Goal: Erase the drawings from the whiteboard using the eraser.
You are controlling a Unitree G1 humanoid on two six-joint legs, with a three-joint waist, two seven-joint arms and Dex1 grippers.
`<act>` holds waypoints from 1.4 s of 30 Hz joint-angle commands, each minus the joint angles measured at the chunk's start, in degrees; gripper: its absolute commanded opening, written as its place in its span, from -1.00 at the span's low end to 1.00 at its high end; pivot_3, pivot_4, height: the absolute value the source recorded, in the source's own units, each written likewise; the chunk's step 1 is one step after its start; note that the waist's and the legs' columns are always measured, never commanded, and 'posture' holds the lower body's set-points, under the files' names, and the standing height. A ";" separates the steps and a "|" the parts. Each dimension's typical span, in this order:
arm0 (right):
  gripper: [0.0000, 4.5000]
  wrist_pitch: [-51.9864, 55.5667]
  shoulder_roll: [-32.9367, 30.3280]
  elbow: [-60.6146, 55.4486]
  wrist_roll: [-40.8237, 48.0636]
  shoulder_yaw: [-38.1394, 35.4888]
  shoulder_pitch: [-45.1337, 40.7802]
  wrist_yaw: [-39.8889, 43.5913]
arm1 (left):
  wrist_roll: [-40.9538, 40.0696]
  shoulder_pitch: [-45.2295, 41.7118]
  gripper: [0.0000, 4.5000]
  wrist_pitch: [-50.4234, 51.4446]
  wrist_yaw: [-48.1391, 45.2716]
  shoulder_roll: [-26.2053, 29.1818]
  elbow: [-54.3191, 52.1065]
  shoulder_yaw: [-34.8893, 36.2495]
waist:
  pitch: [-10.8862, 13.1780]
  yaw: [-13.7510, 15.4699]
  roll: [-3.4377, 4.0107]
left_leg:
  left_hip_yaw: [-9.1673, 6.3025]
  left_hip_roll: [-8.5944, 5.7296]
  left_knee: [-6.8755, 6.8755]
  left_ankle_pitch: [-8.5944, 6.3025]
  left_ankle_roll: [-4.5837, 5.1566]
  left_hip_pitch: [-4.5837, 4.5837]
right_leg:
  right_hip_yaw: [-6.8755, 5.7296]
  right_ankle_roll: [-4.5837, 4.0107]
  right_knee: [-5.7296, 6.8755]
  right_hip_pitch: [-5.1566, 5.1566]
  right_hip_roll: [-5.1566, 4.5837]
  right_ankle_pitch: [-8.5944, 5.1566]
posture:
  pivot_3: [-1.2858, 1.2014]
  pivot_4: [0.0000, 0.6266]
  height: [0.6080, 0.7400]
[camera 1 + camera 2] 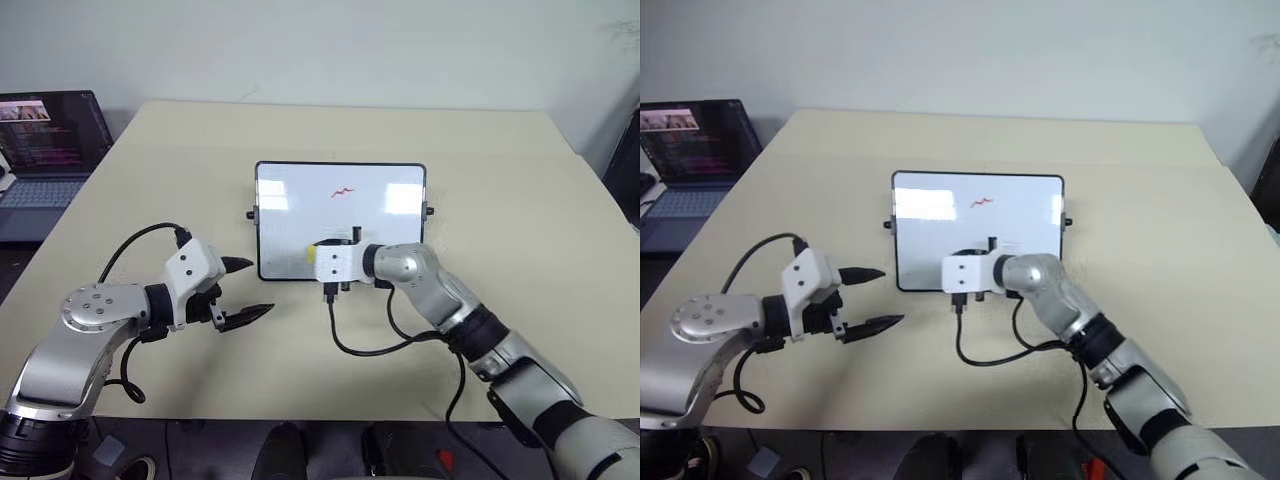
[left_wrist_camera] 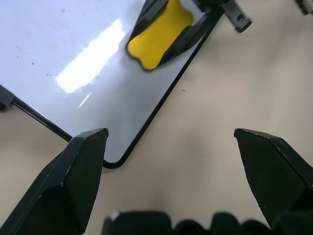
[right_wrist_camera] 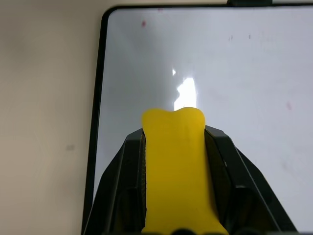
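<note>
Beige desk [image 1: 520, 200] carries the whiteboard [image 1: 400, 215] mid-surface. My right gripper [image 1: 318, 262] clamps the yellow eraser [image 3: 176, 166] over the board's near-left corner; left gripper [image 1: 245, 290] hangs open beside it. Wiping has yet to begin; next I must sweep toward the red squiggle [image 1: 343, 192] near the far edge.

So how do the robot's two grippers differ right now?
The left gripper stands open and holds nothing; the right gripper is shut on the yellow eraser. The left sits over the table beside the whiteboard; the right is over the board. Both have black fingers.
</note>
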 commanded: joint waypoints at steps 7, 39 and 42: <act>-0.45 13.07 3.76 -19.35 7.76 -7.72 5.50 2.06 | -0.80 -3.71 1.00 -0.46 -0.58 -0.18 1.05 -0.86 | 0.03 -0.19 0.01 | 0.01 0.04 -0.04 0.00 0.00 -0.06 | 0.02 0.00 -0.08 -0.03 0.04 0.00 | 0.03 -0.52 1.00; -0.45 12.82 6.28 -11.33 11.72 -19.73 4.78 -23.70 | 1.46 -17.85 1.00 0.34 5.59 -6.39 10.92 -3.07 | 0.04 -0.34 0.01 | 0.06 -0.01 -0.01 -0.01 -0.02 -0.22 | 0.04 0.00 -0.16 -0.09 0.05 -0.01 | 0.03 -0.52 1.00; -0.45 11.83 6.59 -8.99 12.18 -19.63 3.49 -23.82 | 1.52 -17.70 1.00 0.18 5.29 -6.52 10.69 -3.10 | 0.04 -0.35 0.01 | 0.06 -0.01 -0.02 -0.01 -0.02 -0.36 | 0.06 0.00 -0.17 -0.21 0.03 -0.01 | 0.03 -0.52 1.00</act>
